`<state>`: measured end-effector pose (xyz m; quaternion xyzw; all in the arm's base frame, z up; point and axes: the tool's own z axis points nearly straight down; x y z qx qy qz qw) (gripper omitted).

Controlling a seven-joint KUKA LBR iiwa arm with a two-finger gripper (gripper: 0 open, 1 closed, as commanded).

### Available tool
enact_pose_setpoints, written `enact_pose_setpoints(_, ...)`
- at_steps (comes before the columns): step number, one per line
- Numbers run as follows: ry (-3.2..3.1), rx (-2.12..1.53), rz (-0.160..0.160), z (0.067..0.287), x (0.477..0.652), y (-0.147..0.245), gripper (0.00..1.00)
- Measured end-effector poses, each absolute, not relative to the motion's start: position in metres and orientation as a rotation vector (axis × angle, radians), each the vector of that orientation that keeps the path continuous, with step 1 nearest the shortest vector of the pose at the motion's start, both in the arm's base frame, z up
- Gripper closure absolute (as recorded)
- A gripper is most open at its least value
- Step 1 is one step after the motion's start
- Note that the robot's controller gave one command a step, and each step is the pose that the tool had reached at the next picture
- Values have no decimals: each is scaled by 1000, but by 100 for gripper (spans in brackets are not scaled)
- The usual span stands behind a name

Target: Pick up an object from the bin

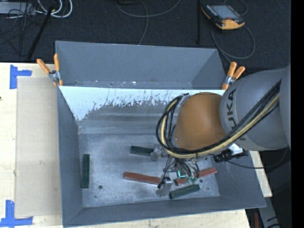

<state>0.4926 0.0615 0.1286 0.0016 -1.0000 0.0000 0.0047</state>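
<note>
Grey metal bin (71, 141) holds a few sticks. The claw (175, 178) is low in the lower right of the frame, right by a dark green bar (185, 190) and near a red-brown stick (141, 177). I cannot tell if it is open or closed. I think it is reaching; next, squeeze one stick and lift.

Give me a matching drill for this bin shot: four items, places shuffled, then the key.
Things
1 green bar pointing up-down in view
2 long red-brown bar
3 gripper
4 orange wrist cover

Places
a on the bin floor, just left of the gripper
b far left of the floor, alone
c directly above the gripper in view
d over the small heap of bars at the floor's right front

Pairs: 1-b, 2-a, 3-d, 4-c
</note>
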Motion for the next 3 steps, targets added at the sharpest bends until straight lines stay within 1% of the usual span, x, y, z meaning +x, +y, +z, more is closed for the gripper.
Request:
enact_pose_setpoints(1,-3133,47,-1,67,502,91,0)
enact_pose_setpoints(2,-3138,37,0,70,503,89,100)
enact_pose_setpoints(3,-3148,65,-2,195,507,91,100)
